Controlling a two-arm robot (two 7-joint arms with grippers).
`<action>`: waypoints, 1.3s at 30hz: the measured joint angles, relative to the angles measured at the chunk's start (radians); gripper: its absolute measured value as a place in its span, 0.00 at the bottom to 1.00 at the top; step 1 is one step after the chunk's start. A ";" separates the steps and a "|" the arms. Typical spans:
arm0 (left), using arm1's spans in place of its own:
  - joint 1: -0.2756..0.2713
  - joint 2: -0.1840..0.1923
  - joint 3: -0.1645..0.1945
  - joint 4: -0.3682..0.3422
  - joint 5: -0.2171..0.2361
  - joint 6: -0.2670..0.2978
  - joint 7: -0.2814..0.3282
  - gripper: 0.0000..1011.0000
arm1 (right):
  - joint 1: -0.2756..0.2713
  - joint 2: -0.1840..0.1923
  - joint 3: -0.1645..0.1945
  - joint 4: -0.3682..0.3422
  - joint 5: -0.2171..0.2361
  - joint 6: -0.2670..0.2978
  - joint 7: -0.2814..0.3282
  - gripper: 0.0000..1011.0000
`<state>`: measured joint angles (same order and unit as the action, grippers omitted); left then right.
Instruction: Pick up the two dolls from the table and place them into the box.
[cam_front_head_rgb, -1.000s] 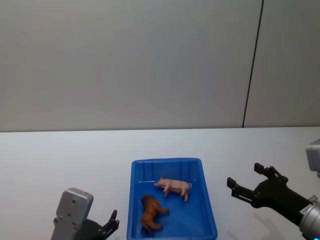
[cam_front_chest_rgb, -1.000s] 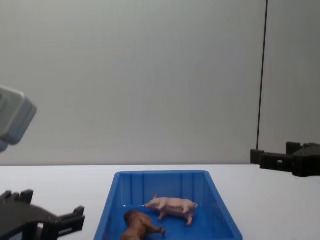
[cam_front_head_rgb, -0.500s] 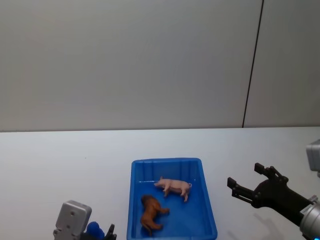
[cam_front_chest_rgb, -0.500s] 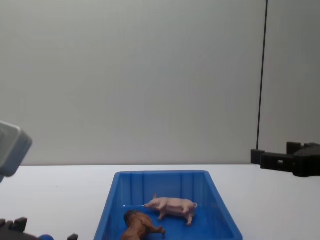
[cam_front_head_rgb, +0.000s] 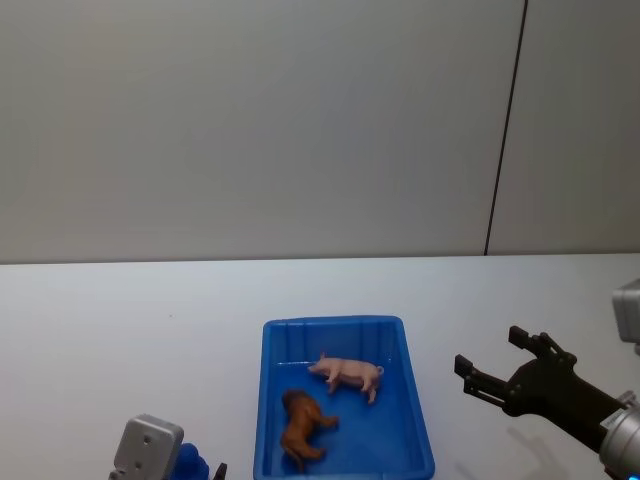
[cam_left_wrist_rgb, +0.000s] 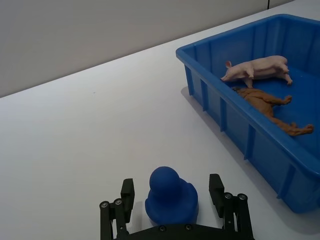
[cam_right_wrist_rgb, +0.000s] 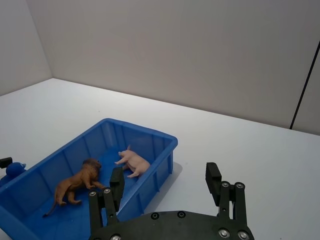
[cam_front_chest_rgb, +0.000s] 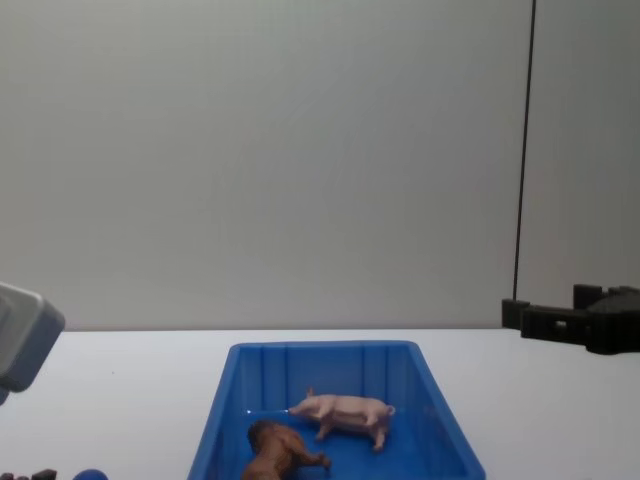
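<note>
Low beside the box, the left pincer sits spread around a small blue rubber duck on the tabletop. Inside the box lie lion and pig. Right pincer hovers spread on the box's other side. Closing now risks grabbing the duck, no doll.

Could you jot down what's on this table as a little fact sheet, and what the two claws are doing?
box: blue box on the white table
pig: pink pig lying inside the box, far half
lion: brown lion lying inside the box, near half
blue toy: small blue toy on the table, left of the box
left gripper: left gripper open, fingers either side of the blue toy
right gripper: right gripper open, right of the box
</note>
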<state>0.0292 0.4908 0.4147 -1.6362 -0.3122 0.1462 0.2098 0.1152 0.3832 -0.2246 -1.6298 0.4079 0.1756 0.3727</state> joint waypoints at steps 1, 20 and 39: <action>0.000 -0.002 -0.001 0.003 -0.001 0.000 -0.001 0.93 | 0.000 0.000 0.000 0.000 0.000 0.000 0.000 0.99; -0.015 -0.026 -0.016 0.037 -0.001 0.015 -0.012 0.52 | 0.000 0.000 0.000 0.000 0.000 0.000 0.000 0.99; -0.111 -0.070 -0.041 0.007 0.096 -0.034 -0.097 0.39 | 0.000 0.000 0.000 0.000 0.000 0.000 0.000 0.99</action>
<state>-0.0816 0.4208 0.3735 -1.6296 -0.2158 0.1120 0.1125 0.1153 0.3831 -0.2246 -1.6298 0.4079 0.1757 0.3727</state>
